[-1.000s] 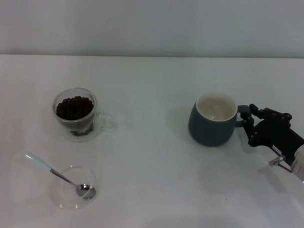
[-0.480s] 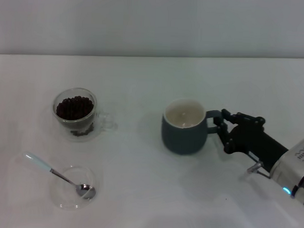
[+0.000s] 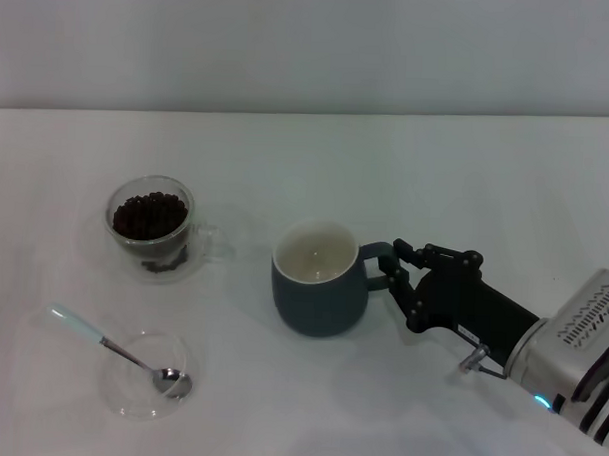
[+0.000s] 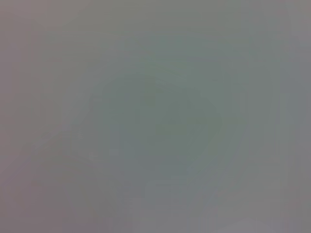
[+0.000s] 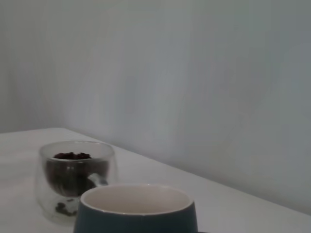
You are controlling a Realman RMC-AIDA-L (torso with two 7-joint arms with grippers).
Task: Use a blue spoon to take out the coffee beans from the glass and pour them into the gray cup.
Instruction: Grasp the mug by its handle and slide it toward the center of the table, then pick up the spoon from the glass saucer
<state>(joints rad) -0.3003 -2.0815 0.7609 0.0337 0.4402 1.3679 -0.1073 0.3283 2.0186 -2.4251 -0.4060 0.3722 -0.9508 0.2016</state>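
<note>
The gray cup point(image 3: 319, 281) stands upright in the middle of the table, its cream inside empty; it also shows in the right wrist view point(image 5: 138, 213). My right gripper point(image 3: 391, 268) is shut on the cup's loop handle, its arm reaching in from the lower right. The glass point(image 3: 153, 225) with the coffee beans point(image 3: 150, 215) stands at the left; it also shows in the right wrist view point(image 5: 75, 177) behind the cup. The blue spoon point(image 3: 110, 348) lies at the front left with its bowl in a clear dish. My left gripper is out of view.
The flat clear glass dish point(image 3: 149, 388) sits at the front left under the spoon's bowl. A pale wall point(image 3: 311, 48) runs along the table's far edge. The left wrist view shows only a blank grey blur.
My right gripper has slid the gray cup leftward across the table, from the right side toward the middle, closer to the glass. The glass, spoon and dish have not moved.
</note>
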